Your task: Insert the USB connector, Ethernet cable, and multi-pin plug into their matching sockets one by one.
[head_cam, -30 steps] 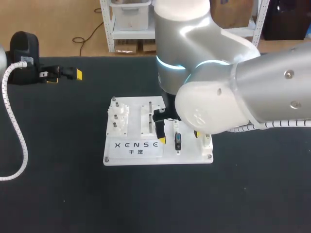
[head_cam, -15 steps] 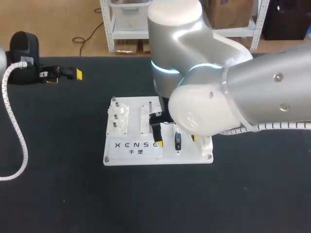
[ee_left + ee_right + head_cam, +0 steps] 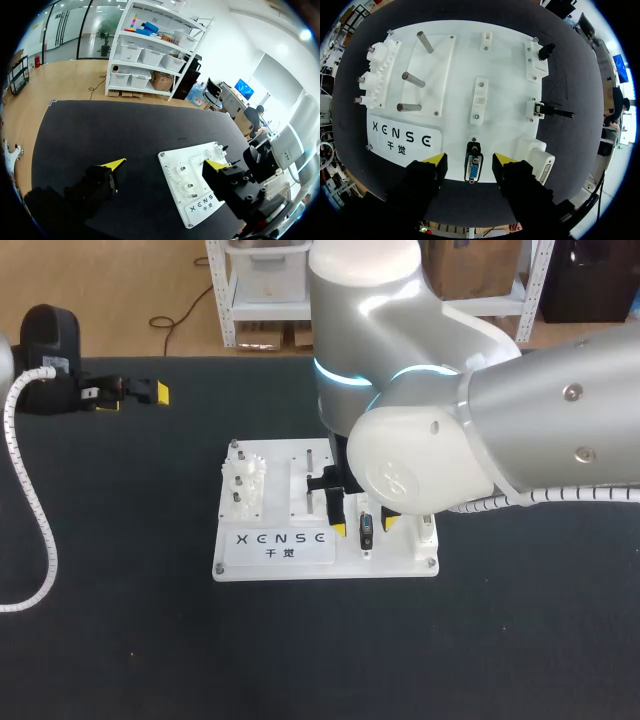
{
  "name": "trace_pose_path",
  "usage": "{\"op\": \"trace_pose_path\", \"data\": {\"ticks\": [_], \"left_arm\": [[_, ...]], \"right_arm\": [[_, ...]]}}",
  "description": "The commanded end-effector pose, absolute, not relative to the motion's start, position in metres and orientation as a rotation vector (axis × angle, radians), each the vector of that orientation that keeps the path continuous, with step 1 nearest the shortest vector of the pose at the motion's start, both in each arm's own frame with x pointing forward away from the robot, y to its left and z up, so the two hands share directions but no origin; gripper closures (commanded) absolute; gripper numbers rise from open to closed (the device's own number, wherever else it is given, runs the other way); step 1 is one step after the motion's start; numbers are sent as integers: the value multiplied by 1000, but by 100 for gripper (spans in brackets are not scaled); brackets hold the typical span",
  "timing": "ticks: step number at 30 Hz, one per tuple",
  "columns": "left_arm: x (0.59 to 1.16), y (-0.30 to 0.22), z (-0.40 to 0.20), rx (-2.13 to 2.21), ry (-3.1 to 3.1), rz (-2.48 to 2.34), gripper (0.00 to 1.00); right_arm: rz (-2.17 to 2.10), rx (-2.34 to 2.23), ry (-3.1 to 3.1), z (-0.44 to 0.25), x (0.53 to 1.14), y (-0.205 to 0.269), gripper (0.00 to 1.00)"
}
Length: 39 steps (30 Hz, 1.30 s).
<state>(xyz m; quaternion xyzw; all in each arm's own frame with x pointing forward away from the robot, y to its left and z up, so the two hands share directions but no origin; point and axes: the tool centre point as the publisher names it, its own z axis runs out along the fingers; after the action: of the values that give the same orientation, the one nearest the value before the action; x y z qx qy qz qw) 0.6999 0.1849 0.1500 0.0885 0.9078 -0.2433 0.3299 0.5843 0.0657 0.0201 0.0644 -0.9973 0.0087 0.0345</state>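
Note:
A blue multi-pin plug (image 3: 473, 167) stands on the white task board (image 3: 505, 65), near its front edge. My right gripper (image 3: 470, 161) is lowered over it, one yellow-tipped finger on each side; a narrow gap shows on both sides, so it is open. The head view shows the same plug (image 3: 366, 531) between those fingers (image 3: 340, 529). A white multi-pin socket block (image 3: 538, 159) sits beside the plug. Two black connectors (image 3: 546, 50) (image 3: 556, 113) stick out at the board's right edge. My left gripper (image 3: 130, 392) hovers far back left, open and empty.
White gears (image 3: 375, 75) and several metal pegs (image 3: 412, 80) occupy the board's left half. A small white bracket (image 3: 479, 100) stands at its middle. In the left wrist view the board (image 3: 195, 155) lies ahead of my left gripper (image 3: 165, 164) on the black mat.
My right arm shifted slightly toward the board's front, and its fingers have drawn closer together around the multi-pin plug. The left arm has not moved.

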Motion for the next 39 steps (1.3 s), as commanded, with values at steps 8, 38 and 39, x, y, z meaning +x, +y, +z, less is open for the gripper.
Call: {"op": "trace_pose_path", "data": {"ticks": [8,38,39], "left_arm": [[700,185,150,231,2374,-636,0],[700,185,150,231,2374,-636,0],[700,185,150,231,2374,-636,0]], "right_arm": [[12,165,-3094,20,572,59,56],[37,129,-3080,14,577,60,62],[42,129,-3078,13,577,60,62]]}}
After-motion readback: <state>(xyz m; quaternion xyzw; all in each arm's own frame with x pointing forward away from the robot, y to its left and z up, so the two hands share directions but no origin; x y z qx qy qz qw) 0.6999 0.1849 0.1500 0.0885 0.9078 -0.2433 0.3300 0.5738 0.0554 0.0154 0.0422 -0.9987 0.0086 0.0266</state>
